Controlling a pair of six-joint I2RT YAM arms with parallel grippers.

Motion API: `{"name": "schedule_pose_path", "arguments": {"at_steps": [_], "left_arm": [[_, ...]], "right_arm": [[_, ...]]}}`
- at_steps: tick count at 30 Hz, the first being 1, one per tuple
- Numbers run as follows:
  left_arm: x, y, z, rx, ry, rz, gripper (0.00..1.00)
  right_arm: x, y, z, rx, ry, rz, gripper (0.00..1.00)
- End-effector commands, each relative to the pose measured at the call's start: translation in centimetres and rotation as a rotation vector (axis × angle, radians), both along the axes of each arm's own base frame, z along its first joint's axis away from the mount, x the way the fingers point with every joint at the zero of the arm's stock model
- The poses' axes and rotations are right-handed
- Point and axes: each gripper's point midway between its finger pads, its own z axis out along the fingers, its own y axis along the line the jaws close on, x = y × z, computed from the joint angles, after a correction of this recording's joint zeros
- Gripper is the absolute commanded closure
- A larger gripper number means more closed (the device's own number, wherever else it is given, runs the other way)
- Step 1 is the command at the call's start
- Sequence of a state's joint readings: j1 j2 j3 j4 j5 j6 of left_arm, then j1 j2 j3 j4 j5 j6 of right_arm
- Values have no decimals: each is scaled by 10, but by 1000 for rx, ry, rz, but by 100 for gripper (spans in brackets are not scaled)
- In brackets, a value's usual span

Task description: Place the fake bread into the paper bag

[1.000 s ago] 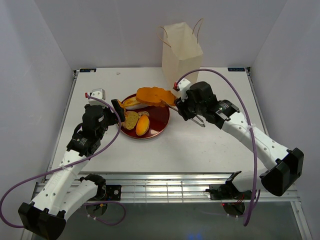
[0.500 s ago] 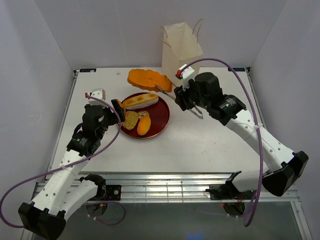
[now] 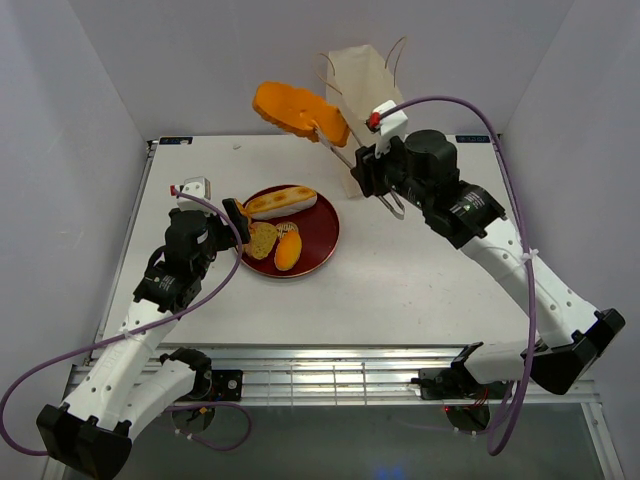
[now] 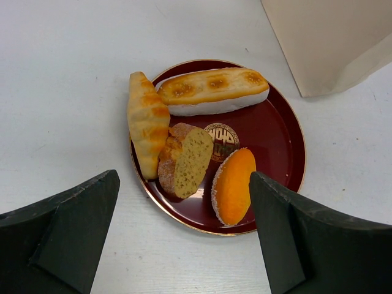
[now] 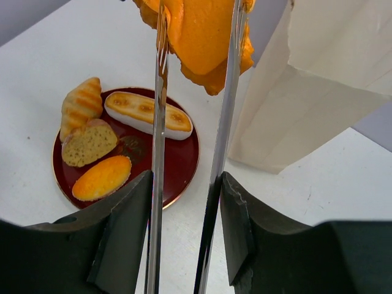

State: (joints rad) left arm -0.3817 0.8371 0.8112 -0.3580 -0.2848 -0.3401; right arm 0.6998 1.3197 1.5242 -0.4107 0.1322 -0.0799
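Fake bread is in two places. One large, flat orange piece (image 3: 298,110) hangs in the air, pinched between the tips of the metal tongs (image 5: 160,122). The right claw (image 5: 185,184) is pressed onto the two tong arms, which run up between its fingers. From above, this piece sits high over the far part of the worktop (image 3: 420,280), just left of the paper bag (image 3: 365,95) and overlapping its left edge; whether it touches the bag cannot be told. In the right wrist view the piece is beside the bag's slanted upper edge, outside it. The bag stands upright at the far edge of the worktop, its thin brown loop handles (image 3: 400,50) sticking up.

Four more pieces lie on the dark red round plate (image 4: 275,141), which rests on the worktop near the bag. A long roll (image 4: 213,90) with a white underside lies along the far side. A croissant-shaped piece (image 4: 147,122) lies at the left rim, with a brown cut slice (image 4: 187,159) touching it. An orange oval bun (image 4: 234,185) sits just beside the slice. The left claw (image 4: 184,180) hovers over the near left side of the plate with its fingers spread wide, holding nothing.
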Motion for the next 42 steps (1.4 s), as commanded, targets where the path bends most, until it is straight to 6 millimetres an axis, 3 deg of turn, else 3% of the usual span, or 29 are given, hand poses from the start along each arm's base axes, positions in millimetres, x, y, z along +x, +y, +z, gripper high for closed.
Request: {"name": "schedule_pose_path", "arguments": {"at_steps": [1, 8, 16, 24, 33, 42], "left_arm": [[2, 2, 1, 11, -8, 9, 3], [1, 2, 1, 10, -8, 10, 3], [1, 2, 3, 8, -12, 8, 3], [0, -2, 3, -3, -12, -12, 3], [0, -6, 1, -9, -4, -33, 3], [0, -10, 1, -16, -1, -50, 3]], "right_arm": [[5, -19, 88, 195, -202, -97, 71], [19, -40, 113, 267, -248, -191, 71], [39, -62, 120, 332, -242, -263, 70], [63, -80, 106, 371, -218, -309, 70], [92, -76, 80, 356, -161, -317, 70], [109, -74, 51, 353, -114, -342, 69]]}}
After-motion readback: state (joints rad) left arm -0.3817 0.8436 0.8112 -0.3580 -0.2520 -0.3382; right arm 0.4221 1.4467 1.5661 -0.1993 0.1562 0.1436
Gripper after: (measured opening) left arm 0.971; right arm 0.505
